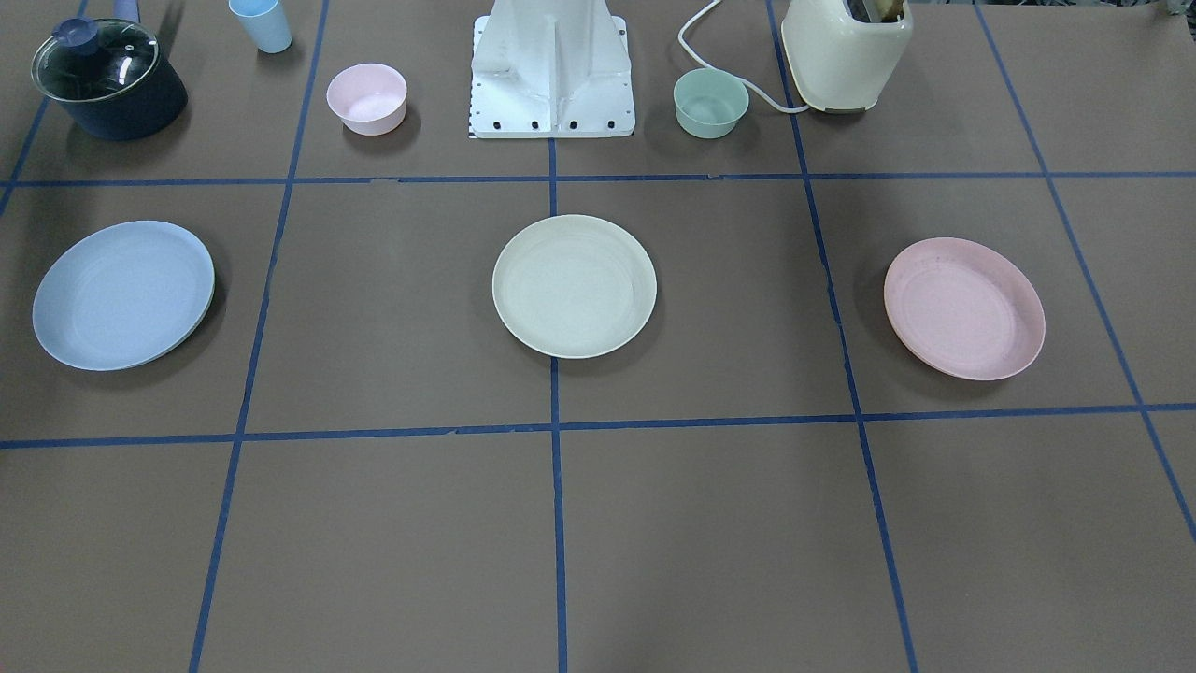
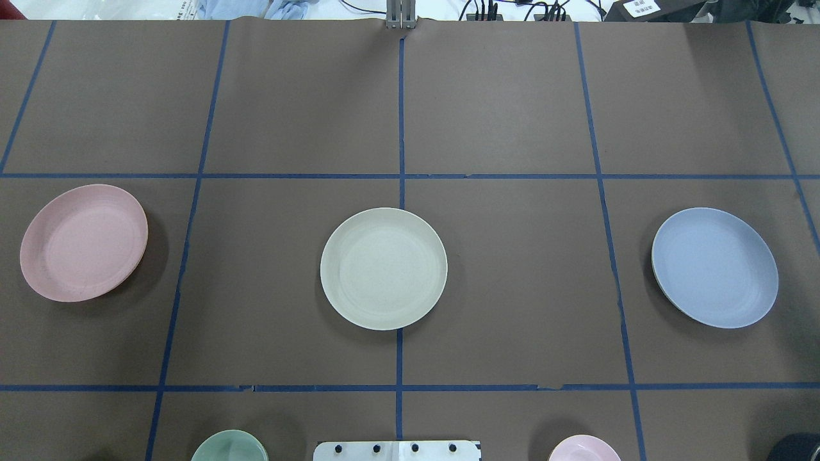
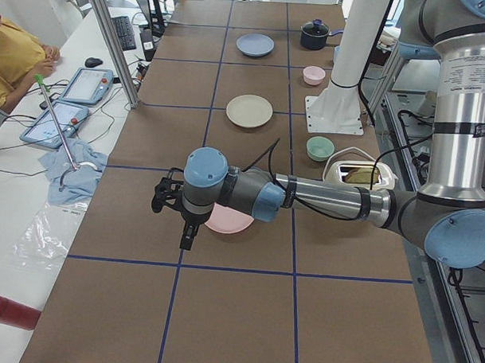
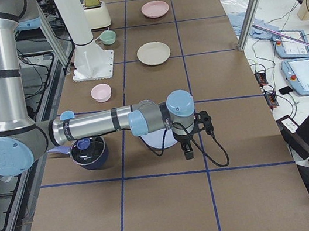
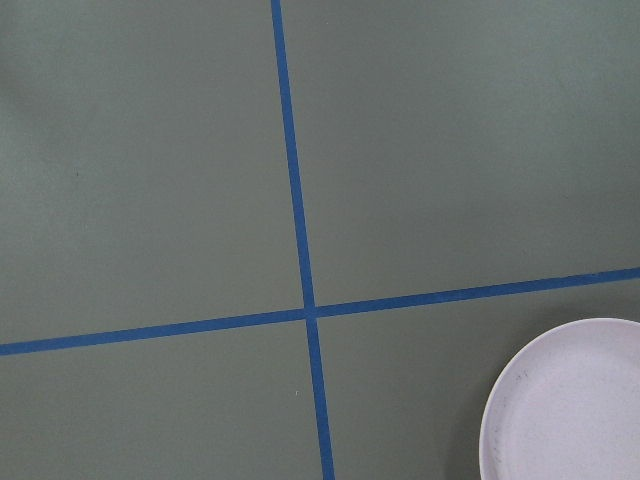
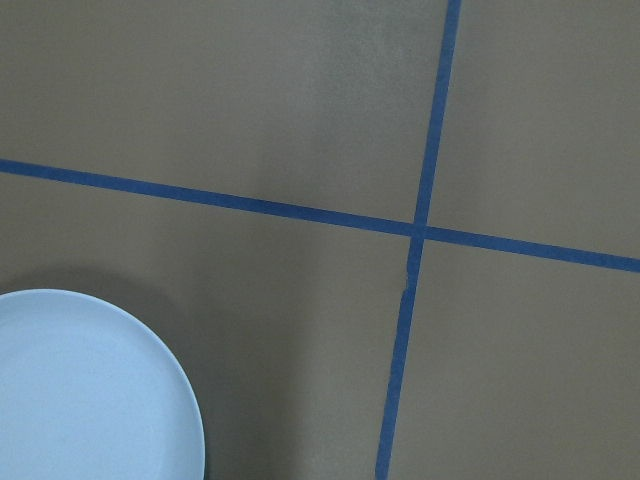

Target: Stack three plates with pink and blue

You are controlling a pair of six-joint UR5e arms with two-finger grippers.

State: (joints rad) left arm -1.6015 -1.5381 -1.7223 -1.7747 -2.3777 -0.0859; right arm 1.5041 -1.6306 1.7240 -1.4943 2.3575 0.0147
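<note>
- Nearest in each side view is a grey metal arm with pale blue joint caps, stretched out low over the table. The left gripper (image 3: 186, 243) points down just beside the pink plate (image 1: 964, 308); the right gripper (image 4: 188, 152) points down just beside the blue plate (image 1: 123, 294).
- Both claws show only in the side views, so I cannot tell whether their fingers are spread or pressed together.
- Small print runs round the upright arm tube (image 3: 469, 74), and a white label (image 2: 637, 6) sits at the far table edge; both are too small to read.
- All three plates are round, shallow and matte, with faint rings inside. They lie flat in one row, well apart and unstacked.
- Centre: the cream plate (image 1: 574, 286), over a tape line in front of the white metal base (image 1: 551, 70).
- Robot's left: the pink plate. Robot's right: the blue plate.
- Each wrist camera catches one plate's curved rim in a lower corner, beside a cross of tape.
- Brown paper covers the table (image 1: 392, 308), marked into squares by blue tape (image 1: 557, 523).
- Beside the base stand a small deep pink bowl (image 1: 366, 97) and a mint-green bowl (image 1: 711, 102).
- Further out are a glossy cream toaster (image 1: 846, 51) with a white cord, a dark pot (image 1: 107, 79) with a glass lid, and a pale blue cup (image 1: 262, 23).
</note>
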